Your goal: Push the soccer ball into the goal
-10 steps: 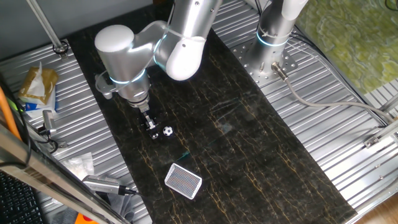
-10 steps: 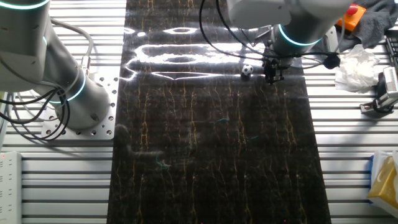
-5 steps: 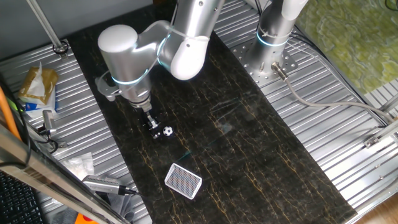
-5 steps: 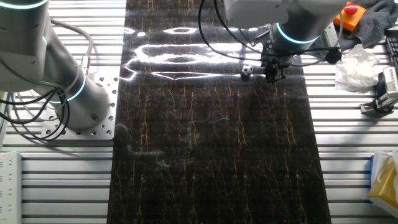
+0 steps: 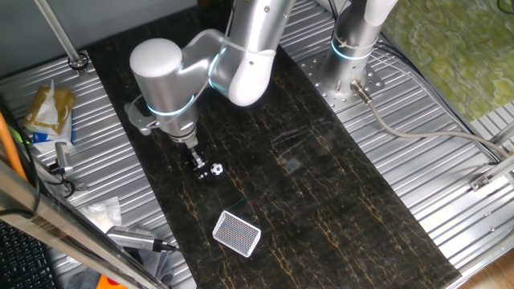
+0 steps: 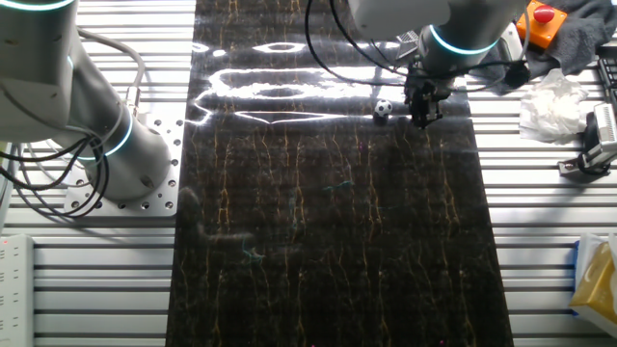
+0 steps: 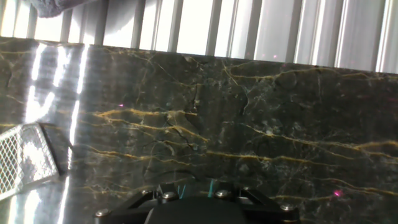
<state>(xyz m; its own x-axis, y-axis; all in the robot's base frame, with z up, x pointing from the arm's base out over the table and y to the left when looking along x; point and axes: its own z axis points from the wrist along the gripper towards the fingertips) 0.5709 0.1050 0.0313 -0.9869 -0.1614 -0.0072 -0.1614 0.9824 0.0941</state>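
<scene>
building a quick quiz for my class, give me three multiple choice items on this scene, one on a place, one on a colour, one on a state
1. Where is the soccer ball?
A. inside the goal
B. right beside the gripper tip
C. on the ribbed metal

2. What colour is the surface under the ball?
A. dark with gold veins
B. plain white
C. green

3. What is the state of the goal?
A. holding the ball
B. standing upright with no ball in it
C. held by the gripper

Answers:
1 B, the ball sits next to the gripper.
2 A, the mat is black with gold veins.
3 B, the goal stands apart from the ball.
</scene>
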